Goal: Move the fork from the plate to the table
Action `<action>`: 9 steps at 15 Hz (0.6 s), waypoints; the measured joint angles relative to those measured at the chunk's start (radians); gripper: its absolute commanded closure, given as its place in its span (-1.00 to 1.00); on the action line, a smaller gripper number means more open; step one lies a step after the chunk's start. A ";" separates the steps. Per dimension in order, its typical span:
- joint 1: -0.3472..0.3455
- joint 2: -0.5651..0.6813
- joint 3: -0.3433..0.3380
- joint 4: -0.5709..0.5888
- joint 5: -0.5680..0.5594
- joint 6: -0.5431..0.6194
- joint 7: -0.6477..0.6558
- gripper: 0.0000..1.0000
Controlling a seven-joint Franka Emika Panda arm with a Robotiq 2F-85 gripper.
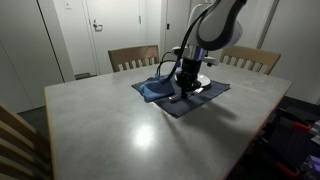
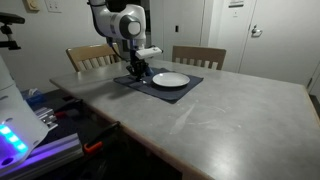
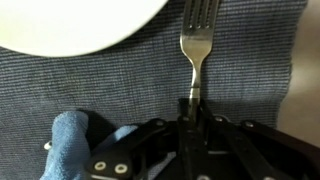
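In the wrist view a silver fork [image 3: 198, 40] lies over the dark blue placemat [image 3: 120, 85], tines pointing away, its handle running down between my gripper's fingers [image 3: 192, 108]. The gripper is shut on the fork's handle. The white plate [image 3: 75, 22] is at the upper left, beside the fork and apart from it. In both exterior views the gripper [image 1: 184, 88] [image 2: 137, 73] is low over the placemat [image 1: 205, 97] [image 2: 190, 86] next to the plate [image 1: 200, 76] [image 2: 170, 80]. The fork is too small to make out there.
A light blue cloth [image 3: 70, 140] lies on the placemat by the gripper, also seen in an exterior view [image 1: 152, 90]. The grey table [image 1: 110, 130] [image 2: 230, 120] has wooden chairs [image 1: 133, 57] [image 2: 198, 55] on its far side. Equipment stands near the table edge [image 2: 40, 125].
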 measured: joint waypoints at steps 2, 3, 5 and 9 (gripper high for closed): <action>-0.007 0.001 0.006 0.000 0.000 0.001 -0.011 0.13; -0.010 0.002 0.009 0.000 0.000 0.005 -0.015 0.02; -0.014 0.006 0.015 0.000 0.000 0.017 -0.018 -0.28; -0.049 0.019 0.051 0.001 0.003 0.030 -0.020 -0.87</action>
